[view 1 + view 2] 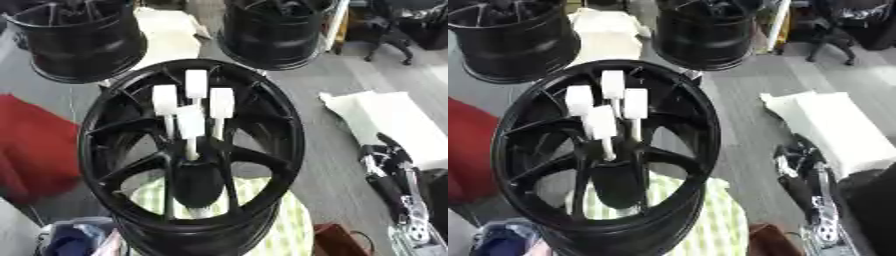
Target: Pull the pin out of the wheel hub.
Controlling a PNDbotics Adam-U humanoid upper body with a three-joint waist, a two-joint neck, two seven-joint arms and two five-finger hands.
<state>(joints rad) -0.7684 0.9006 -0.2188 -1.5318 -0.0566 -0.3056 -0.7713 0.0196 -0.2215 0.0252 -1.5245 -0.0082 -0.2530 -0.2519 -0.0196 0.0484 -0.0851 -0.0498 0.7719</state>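
A glossy black spoked wheel hub (192, 155) stands near centre with four white block-headed pins (194, 102) upright in its middle. The robot's right hand (394, 170) rests at right.

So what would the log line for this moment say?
wheel hub: upright, near | white pins: four, all seated in hub | right hand: lower right, away from hub | left hand: not in view

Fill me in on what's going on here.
A black wheel hub stands in front of the robot with four white pins still sticking out of its centre. Nothing is touching them yet. The right hand hangs low at the right side, away from the hub; the left hand is not in view.
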